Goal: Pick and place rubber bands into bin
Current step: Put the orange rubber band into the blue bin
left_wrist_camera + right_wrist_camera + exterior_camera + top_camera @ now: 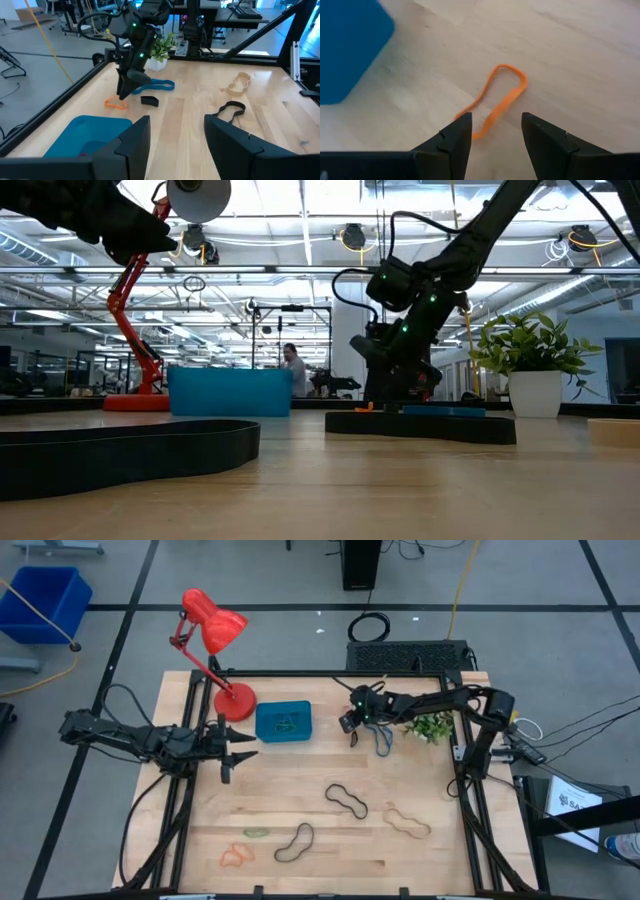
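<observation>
The teal bin (283, 722) stands on the table right of the red lamp's base, with a thin band lying in it. My right gripper (351, 727) is open, just right of the bin and low over the table. Its fingers (492, 120) stand on either side of the near end of an orange rubber band (499, 101), which lies flat on the wood. It also shows in the left wrist view (116, 104). A blue band (383, 743) lies beside it. Black (346, 800), tan (407, 823), black (294, 843), green (256, 833) and orange (236, 856) bands lie nearer the front. My left gripper (228, 748) is open and empty, left of the bin.
A red desk lamp (213, 635) stands at the back left, its base (236, 700) next to the bin. A small potted plant (431, 726) stands right of my right gripper. A black frame runs along the table's edges. A small black piece (149, 101) lies near the blue band.
</observation>
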`<state>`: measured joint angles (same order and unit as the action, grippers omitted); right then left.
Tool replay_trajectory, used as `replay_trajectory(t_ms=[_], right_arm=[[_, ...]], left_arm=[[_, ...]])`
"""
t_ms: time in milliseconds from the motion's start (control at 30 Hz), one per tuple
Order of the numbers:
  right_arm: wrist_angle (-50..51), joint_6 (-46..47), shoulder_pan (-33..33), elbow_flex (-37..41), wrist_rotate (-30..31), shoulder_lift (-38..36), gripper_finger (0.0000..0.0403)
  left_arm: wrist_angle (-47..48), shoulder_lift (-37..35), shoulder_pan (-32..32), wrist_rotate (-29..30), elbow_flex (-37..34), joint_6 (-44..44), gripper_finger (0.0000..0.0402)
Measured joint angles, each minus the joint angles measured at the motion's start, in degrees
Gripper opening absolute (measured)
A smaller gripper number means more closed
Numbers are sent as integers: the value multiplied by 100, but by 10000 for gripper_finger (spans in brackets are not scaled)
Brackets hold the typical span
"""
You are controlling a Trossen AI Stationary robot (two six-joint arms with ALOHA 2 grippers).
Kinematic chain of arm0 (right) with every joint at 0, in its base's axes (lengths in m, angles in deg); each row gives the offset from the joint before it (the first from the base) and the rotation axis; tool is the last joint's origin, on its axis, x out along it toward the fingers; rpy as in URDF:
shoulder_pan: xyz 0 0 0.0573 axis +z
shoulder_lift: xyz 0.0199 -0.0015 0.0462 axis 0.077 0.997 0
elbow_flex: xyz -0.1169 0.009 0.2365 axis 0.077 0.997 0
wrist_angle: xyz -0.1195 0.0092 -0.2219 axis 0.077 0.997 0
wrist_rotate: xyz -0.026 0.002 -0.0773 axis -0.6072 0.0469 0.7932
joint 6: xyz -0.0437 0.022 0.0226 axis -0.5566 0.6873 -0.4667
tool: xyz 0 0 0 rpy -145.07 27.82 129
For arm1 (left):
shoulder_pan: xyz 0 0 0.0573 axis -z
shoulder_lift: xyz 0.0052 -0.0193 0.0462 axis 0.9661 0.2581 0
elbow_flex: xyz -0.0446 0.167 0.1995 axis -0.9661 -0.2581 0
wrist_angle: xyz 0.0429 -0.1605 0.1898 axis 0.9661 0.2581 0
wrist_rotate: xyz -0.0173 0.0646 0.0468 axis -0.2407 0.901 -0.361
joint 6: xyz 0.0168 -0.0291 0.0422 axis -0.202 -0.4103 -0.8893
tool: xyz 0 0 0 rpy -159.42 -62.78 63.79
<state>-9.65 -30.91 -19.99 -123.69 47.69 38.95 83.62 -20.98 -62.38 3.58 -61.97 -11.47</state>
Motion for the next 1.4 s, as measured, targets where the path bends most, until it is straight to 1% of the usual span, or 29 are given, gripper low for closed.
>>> replay_trajectory(t_ms=[267,600,733,1267,1400], right_arm=[[-130,106,-2,-2,-29,43,162],[-176,51,0,-2,-44,43,108],[-186,0,0,-2,-45,43,95],[-264,-95,0,2,-40,43,105],[-273,151,0,48,-38,43,105]], left_arm=[[9,0,0,-2,0,-13,193],[16,2,0,-1,0,-11,193],[47,1,0,-1,0,-11,193],[46,0,0,-2,0,2,193],[46,2,0,-2,0,2,193]])
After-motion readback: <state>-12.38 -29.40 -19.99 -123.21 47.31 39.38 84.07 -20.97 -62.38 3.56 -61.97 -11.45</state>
